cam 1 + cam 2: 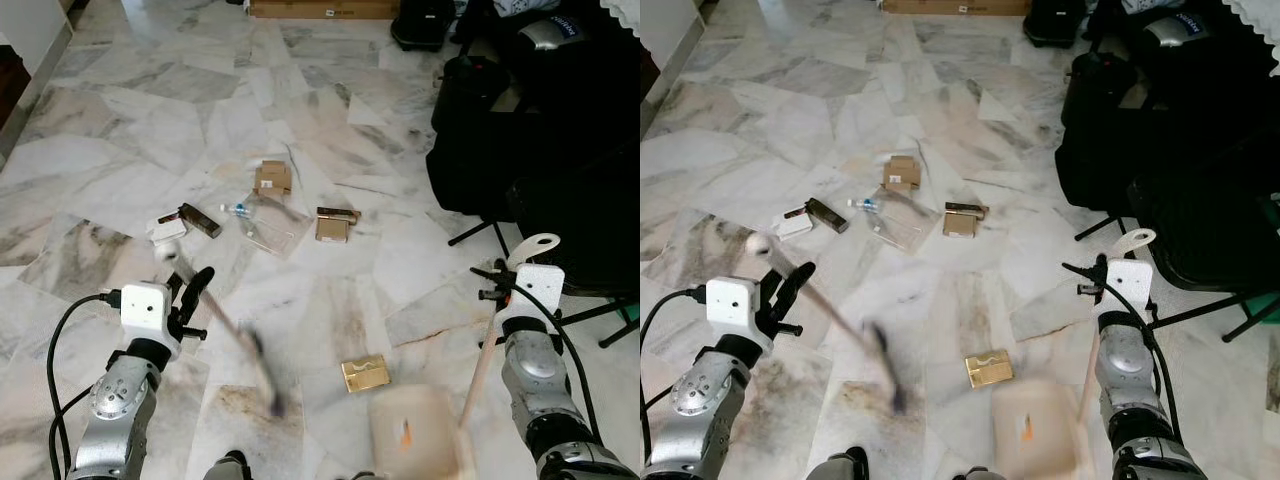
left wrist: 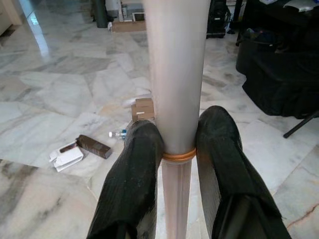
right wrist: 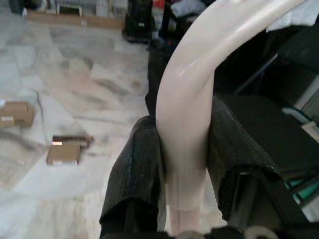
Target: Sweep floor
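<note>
I'm clamping the broom (image 1: pixel 235 340) in my left jaws (image 2: pixel 174 149) and the dustpan (image 1: pixel 415 430) handle in my right jaws (image 3: pixel 184 149); swinging this fast risks scattering the gold box (image 1: pixel 364 373).

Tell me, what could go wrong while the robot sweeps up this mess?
The left gripper swings the broom fast enough to blur, so it might fling the gold box past the dustpan rather than in.

The plastic sheet lies flat on the floor and may slide under the bristles.

The right gripper holds the dustpan handle beside a black stand leg, which it could bump.
</note>
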